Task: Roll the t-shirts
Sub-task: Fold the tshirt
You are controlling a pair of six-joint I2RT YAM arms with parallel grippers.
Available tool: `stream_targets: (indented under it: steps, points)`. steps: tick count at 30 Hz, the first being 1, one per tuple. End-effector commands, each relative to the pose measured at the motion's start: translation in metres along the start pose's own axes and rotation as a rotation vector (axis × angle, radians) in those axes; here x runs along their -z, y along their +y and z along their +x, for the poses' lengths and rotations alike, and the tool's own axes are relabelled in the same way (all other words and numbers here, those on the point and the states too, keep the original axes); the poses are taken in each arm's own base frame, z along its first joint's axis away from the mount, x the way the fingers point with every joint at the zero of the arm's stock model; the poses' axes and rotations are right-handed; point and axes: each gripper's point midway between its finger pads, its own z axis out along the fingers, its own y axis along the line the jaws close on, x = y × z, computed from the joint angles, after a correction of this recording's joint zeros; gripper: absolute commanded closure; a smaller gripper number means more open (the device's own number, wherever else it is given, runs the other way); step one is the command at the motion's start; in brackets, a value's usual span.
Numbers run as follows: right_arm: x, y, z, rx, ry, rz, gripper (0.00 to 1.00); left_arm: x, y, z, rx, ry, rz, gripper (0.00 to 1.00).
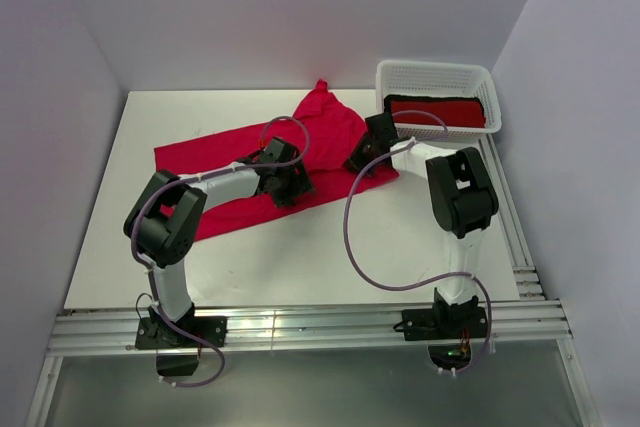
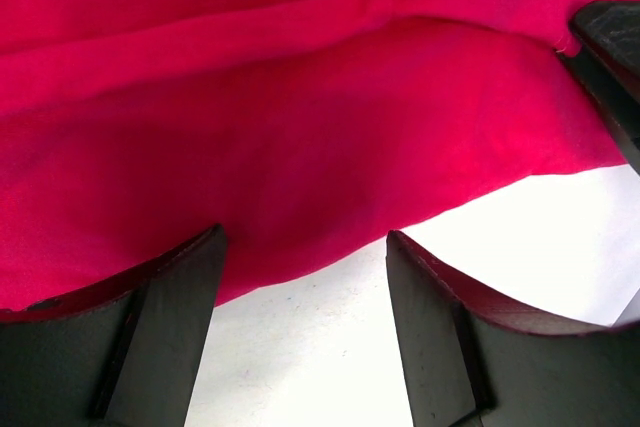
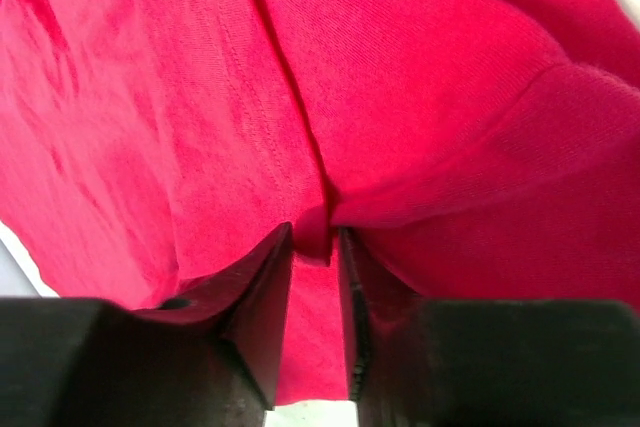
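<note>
Done with 1 rolled t-shirt [image 1: 437,112], tucked in the lattice basket [image 1: 430,67] at 2 o'clock; yet to roll, the flat t-shirt [image 1: 215,152] mid-counter [image 1: 300,257]; right gripper [image 3: 315,242] clenched on its fold; left gripper [image 2: 305,247] released over the 6 o'clock hem.

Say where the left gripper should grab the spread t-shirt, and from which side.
Pinch the near edge of the t-shirt, coming from the bare table side: the edge lies between the fingers of the open left gripper, while the right gripper pinches a fold.
</note>
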Motion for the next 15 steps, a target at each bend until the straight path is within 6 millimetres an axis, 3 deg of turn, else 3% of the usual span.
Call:
stream_targets:
  steps: [1,3,4,7,10,11,15]
  points:
    - [0.000,0.026,-0.016,0.013,-0.041,-0.060,0.69,-0.004,0.036,0.021,-0.007,0.054,-0.119,0.28]
    - [0.000,0.028,-0.016,0.010,-0.037,-0.063,0.75,-0.004,0.036,0.021,-0.008,0.053,-0.120,0.28]
    - [0.000,0.031,-0.018,0.007,-0.040,-0.070,0.85,-0.005,0.035,0.022,-0.009,0.055,-0.118,0.28]
    - [0.001,0.040,-0.022,-0.008,-0.039,-0.087,1.00,-0.005,0.035,0.020,-0.010,0.054,-0.121,0.28]
    - [0.007,0.053,-0.032,-0.019,-0.051,-0.084,1.00,-0.006,0.035,0.019,-0.011,0.051,-0.125,0.28]
    - [0.005,0.043,-0.026,-0.033,-0.017,-0.028,1.00,-0.005,0.034,0.018,-0.012,0.049,-0.124,0.28]
    - [0.009,0.061,-0.032,-0.047,-0.028,-0.094,1.00,-0.006,0.031,0.016,-0.016,0.047,-0.124,0.28]
